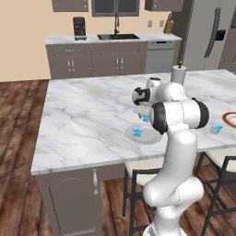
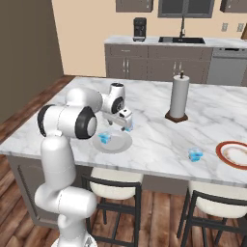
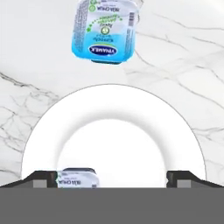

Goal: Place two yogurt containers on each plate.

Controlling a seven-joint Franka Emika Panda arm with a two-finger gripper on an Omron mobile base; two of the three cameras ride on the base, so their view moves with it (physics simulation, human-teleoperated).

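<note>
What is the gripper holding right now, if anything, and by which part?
Nothing. The gripper hangs open over the plain plate, fingertips wide apart with nothing between them. One yogurt container sits on that plate; another lies on the counter beyond it.

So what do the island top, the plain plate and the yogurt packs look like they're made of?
Island top: polished marble or a look-alike, white with grey veins. Plain plate: probably glazed ceramic, smooth, pale, soft sheen. Yogurt packs: likely thin plastic cups with printed blue-white lids.
</note>
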